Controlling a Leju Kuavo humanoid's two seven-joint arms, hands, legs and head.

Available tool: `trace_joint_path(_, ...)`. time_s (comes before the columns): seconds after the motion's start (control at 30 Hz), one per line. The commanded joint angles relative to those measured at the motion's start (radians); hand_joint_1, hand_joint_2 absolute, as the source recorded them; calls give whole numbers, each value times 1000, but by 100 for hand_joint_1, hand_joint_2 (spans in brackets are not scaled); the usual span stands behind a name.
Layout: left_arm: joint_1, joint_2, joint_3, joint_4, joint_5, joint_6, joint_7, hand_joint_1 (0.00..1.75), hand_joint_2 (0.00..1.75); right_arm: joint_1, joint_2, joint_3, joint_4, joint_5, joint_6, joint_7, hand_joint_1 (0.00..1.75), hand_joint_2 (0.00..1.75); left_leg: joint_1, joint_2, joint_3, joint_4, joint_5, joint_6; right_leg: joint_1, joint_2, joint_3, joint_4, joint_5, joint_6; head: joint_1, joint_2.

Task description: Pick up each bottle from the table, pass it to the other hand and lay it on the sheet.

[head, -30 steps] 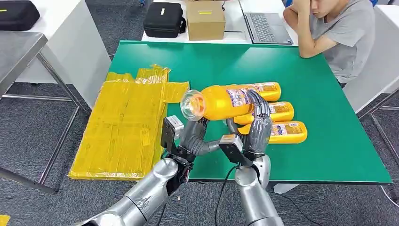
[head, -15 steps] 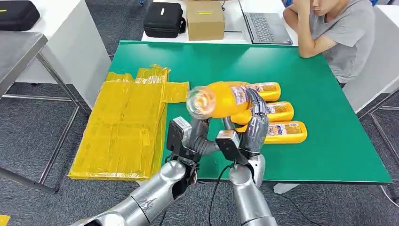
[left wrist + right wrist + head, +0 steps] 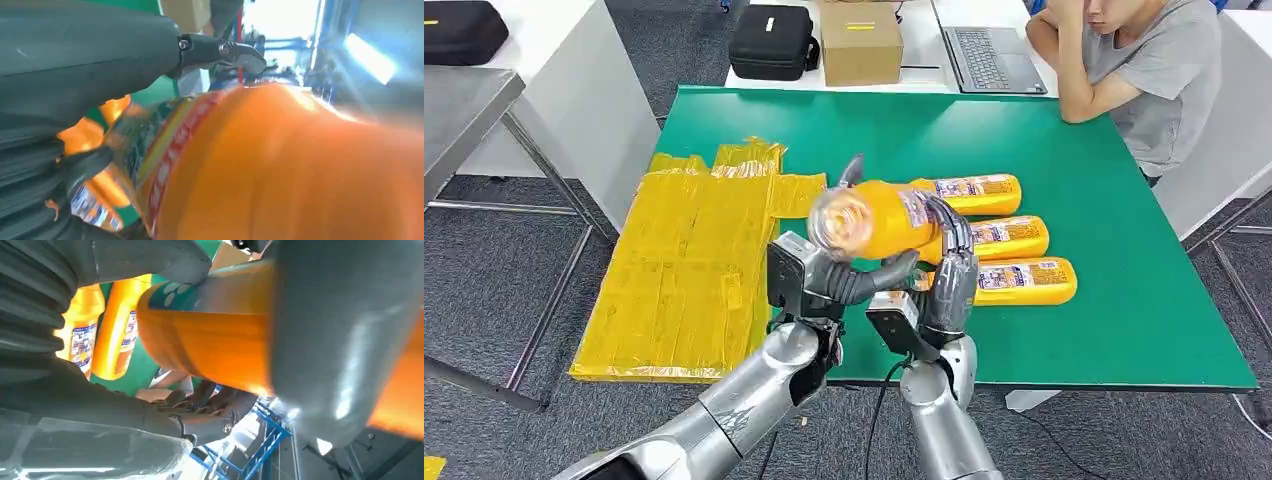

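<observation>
An orange bottle (image 3: 879, 218) with a printed label hangs on its side above the green table (image 3: 1124, 200), its clear cap towards me. My right hand (image 3: 949, 280) grips its labelled part from below and behind. My left hand (image 3: 829, 280) is open around its cap end, thumb under it and a finger over it. In the left wrist view the bottle (image 3: 280, 165) lies against the hand's fingers (image 3: 75, 65). Three more orange bottles (image 3: 969, 192) (image 3: 1014, 237) (image 3: 1024, 280) lie side by side on the table. The yellow sheet (image 3: 689, 265) lies at the table's left.
A person (image 3: 1144, 70) sits at the far right corner, arms on the table. Behind the table stand a laptop (image 3: 989, 55), a cardboard box (image 3: 861, 45) and a black case (image 3: 771, 42). A white table (image 3: 554, 90) and a metal table (image 3: 464, 110) stand to the left.
The held bottle has swung leftward and nearer me. My left hand has come up from below and is open around its cap end, while my right hand keeps its hold.
</observation>
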Motion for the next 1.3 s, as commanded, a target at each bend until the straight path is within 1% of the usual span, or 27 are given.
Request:
trace_joint_path(0.03,3,16,122,-14,-65,16,3,0,175,30,-6,88,-23,-17,0,-1,175,175,1,3,4,0,-2,-2,1,3,3,0,-1,-2,0,0)
trace_joint_path(0.07,4,16,126,-7,-59,3,3,0,175,38,-6,88,-38,8,0,-1,175,175,1,4,6,0,-3,-3,1,3,4,1,-2,-3,0,0)
trace_joint_path(0.1,1,16,111,-1,-41,-5,3,0,175,43,-6,79,-47,27,0,-1,175,175,1,2,4,0,-2,-2,1,1,3,0,-2,-2,1,0)
trace_joint_path(0.2,0,16,80,-1,-17,-17,3,0,175,38,-6,74,-39,29,0,-1,175,175,1,2,6,0,-3,-3,1,1,5,1,-3,-3,0,0)
trace_joint_path(0.3,-14,16,29,0,31,-4,3,0,175,39,-6,86,-25,28,0,-1,175,175,1,1,4,0,-2,-2,1,0,4,0,-2,-2,0,0)
trace_joint_path(0.33,-18,16,22,4,48,-12,6,161,175,40,-6,86,-27,31,0,-1,175,175,1,1,3,0,-1,-2,1,1,2,0,-1,-2,0,0)
trace_joint_path(0.37,-18,16,22,4,48,-12,6,175,175,40,-6,86,-27,31,0,-1,175,175,1,1,4,1,-3,-3,1,0,4,1,-2,-2,0,0)
trace_joint_path(0.4,-23,16,11,10,61,-42,11,175,175,41,-6,77,-30,33,0,-1,175,175,1,1,6,1,-3,-3,1,0,5,1,-3,-3,0,0)
trace_joint_path(0.43,-23,16,2,14,62,-50,9,175,175,39,-6,72,-30,32,0,-1,175,175,1,0,3,0,-2,-2,1,0,3,1,-2,-2,0,0)
trace_joint_path(0.47,-23,16,2,14,62,-50,9,175,175,39,-6,72,-30,32,0,-1,175,175,1,1,6,1,-3,-3,1,0,5,1,-3,-3,0,0)
trace_joint_path(0.5,-24,16,-14,19,69,-64,3,175,175,34,-6,58,-34,48,0,-1,175,175,1,0,3,0,-1,-2,1,0,3,0,-1,-2,0,0)
trace_joint_path(0.53,-22,16,-18,16,81,-81,8,175,175,32,-6,56,-31,49,0,-1,175,175,1,1,5,0,-3,-3,1,0,5,1,-3,-2,0,0)
trace_joint_path(0.57,-22,16,-18,16,81,-81,8,175,175,32,-6,56,-31,49,0,-1,175,175,1,1,3,0,-1,-2,1,0,3,0,-1,-2,0,0)
trace_joint_path(0.63,-19,16,-24,14,85,-87,10,175,175,27,-6,53,-27,54,0,-1,175,175,1,1,4,0,-2,-2,1,0,4,0,-2,-2,0,0)
trace_joint_path(0.67,-21,16,-32,15,113,-125,26,175,175,27,-6,45,-31,73,0,-1,175,175,1,1,6,1,-3,-3,1,0,5,1,-3,-3,0,0)
trace_joint_path(0.7,-20,16,-36,13,119,-136,29,175,175,25,-6,46,-27,73,0,-1,175,175,1,1,7,1,-3,-3,1,0,6,1,-3,-3,0,0)
trace_joint_path(0.73,-21,16,-40,13,125,-145,32,175,175,23,-6,43,-22,76,0,-1,175,175,1,1,4,0,-2,-2,1,0,3,0,-2,-2,0,0)
trace_joint_path(0.77,-22,16,-46,12,132,-156,36,175,175,21,-6,38,-22,89,0,-1,175,175,1,2,7,0,-3,-3,1,1,6,1,-3,-3,0,0)
trace_joint_path(0.8,-23,16,-48,11,149,-168,42,175,175,22,-6,34,-16,99,0,-1,175,175,1,1,4,0,-2,-2,1,0,3,0,-2,-2,0,0)
trace_joint_path(0.83,-22,16,-43,9,166,-175,49,175,175,19,-6,32,-6,100,0,-1,175,175,1,1,5,0,-2,-3,1,0,5,1,-3,-2,0,0)
trace_joint_path(1.03,-24,16,-34,17,205,-198,72,175,175,11,-6,34,14,93,0,-1,175,175,1,1,5,0,-2,-2,1,1,4,0,-2,-2,0,0)
trace_joint_path(1.07,-29,16,-37,24,224,-210,77,175,175,6,-6,18,12,109,0,-1,175,175,1,2,6,1,-3,-3,1,1,5,1,-3,-2,0,0)
trace_joint_path(1.13,-31,16,-39,27,238,-212,82,175,175,4,-6,8,8,121,0,-1,175,175,1,1,3,0,-1,-2,1,1,3,0,-1,-2,0,0)
trace_joint_path(1.23,-43,16,-60,44,282,-210,86,175,175,-10,-6,-29,9,196,0,-1,175,175,1,1,5,0,-2,-2,1,0,5,0,-2,-2,0,0)
trace_joint_path(1.27,-54,16,-89,55,315,-180,73,175,175,-59,-6,-38,84,193,0,-1,126,175,1,1,3,0,-1,-2,1,0,2,0,-1,-1,0,0)
trace_joint_path(1.3,-52,16,-73,63,310,-182,60,175,175,-53,-6,-20,126,164,0,-1,17,175,1,2,5,0,-2,-2,1,1,4,0,-1,-2,0,0)
